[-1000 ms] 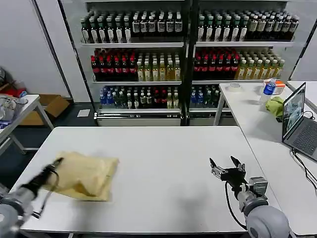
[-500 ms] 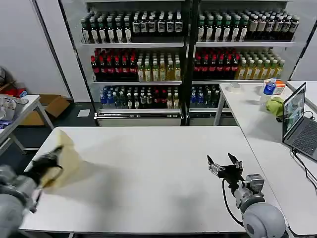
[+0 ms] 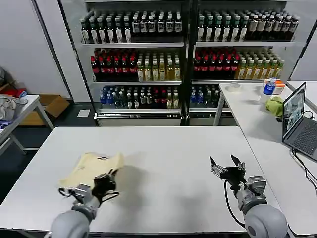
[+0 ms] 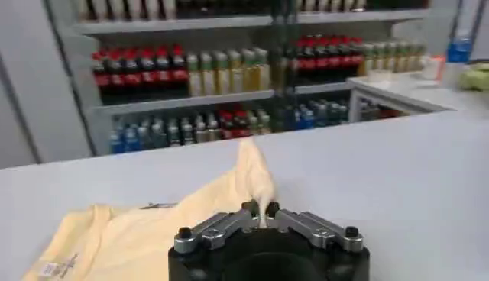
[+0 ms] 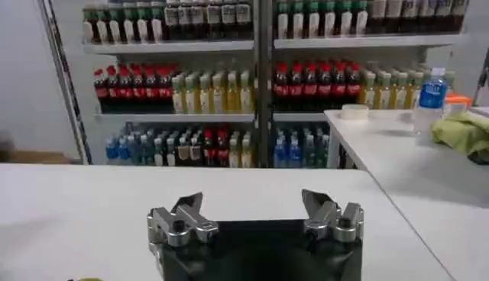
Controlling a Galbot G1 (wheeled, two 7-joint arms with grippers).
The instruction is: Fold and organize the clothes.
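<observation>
At table's left, left gripper (image 4: pixel 262 217) pinching garment (image 3: pixel 91 167) corner; thin hold, could slip. Right gripper (image 3: pixel 225 166) spread, idle.

Pale cream-yellow garment (image 3: pixel 94 166) on a white table (image 3: pixel 168 148); black left tool (image 3: pixel 105 179).

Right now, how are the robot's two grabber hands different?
The left gripper is shut, pinching a fold of the cream-yellow shirt; the right gripper is open and holds nothing. The left gripper sits over the shirt on the left part of the white table, while the right gripper hovers over bare tabletop on the right. Both are black with silvery fingers and point away from the robot, toward the drink shelves.
</observation>
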